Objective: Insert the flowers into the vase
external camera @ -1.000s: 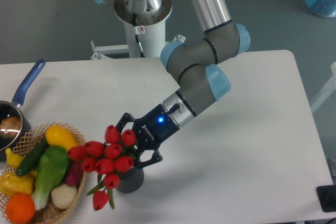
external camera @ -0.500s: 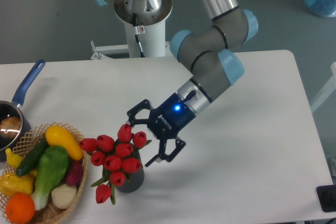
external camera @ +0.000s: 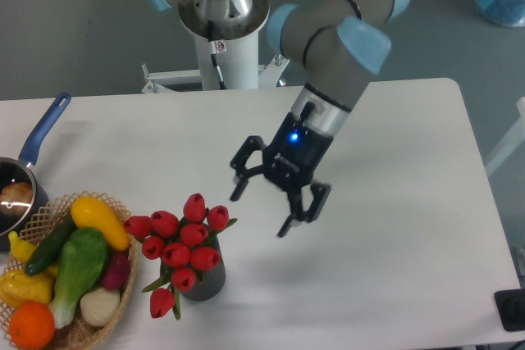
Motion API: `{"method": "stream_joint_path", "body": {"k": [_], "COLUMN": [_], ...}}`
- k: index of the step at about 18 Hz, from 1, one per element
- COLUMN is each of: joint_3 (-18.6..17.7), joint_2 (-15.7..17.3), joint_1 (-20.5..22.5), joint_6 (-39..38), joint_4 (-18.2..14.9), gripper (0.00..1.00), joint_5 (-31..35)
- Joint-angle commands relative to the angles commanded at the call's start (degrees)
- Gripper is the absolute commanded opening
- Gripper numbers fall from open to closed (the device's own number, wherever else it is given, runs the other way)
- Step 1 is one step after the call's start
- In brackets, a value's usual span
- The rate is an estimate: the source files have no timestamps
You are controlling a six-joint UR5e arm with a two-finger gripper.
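The flowers [external camera: 180, 239], a bunch of red tulips with green leaves, stand in the vase [external camera: 205, 283], a small dark grey cylinder at the table's front left. One bloom hangs low at the vase's left side. The stems are hidden inside the vase. My gripper [external camera: 262, 211] is open and empty, above the table to the right of the flowers and apart from them, its fingers pointing down and to the front.
A wicker basket [external camera: 98, 320] of coloured vegetables sits at the front left, close to the vase. A blue-handled saucepan [external camera: 33, 149] lies at the left edge. The arm's white base [external camera: 223, 38] stands behind the table.
My gripper has opened, let go of the flowers and drawn back up and to the right. The flowers have settled upright in the vase.
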Motion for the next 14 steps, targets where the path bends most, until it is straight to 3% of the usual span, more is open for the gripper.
{"method": "stream_joint_path", "body": {"k": [6,9,14], "joint_3": [-0.3,-0.2,-0.2], "joint_2": [1.2,1.9,1.4], "joint_1": [3.3,3.5,3.5], "joint_6": [0.4,4.4,5.8], "joint_4": [-1.2,-6.7,-12.6], "gripper": [1.00,1.00,1.00], "joint_5": [6.6,15.2,25.4]}}
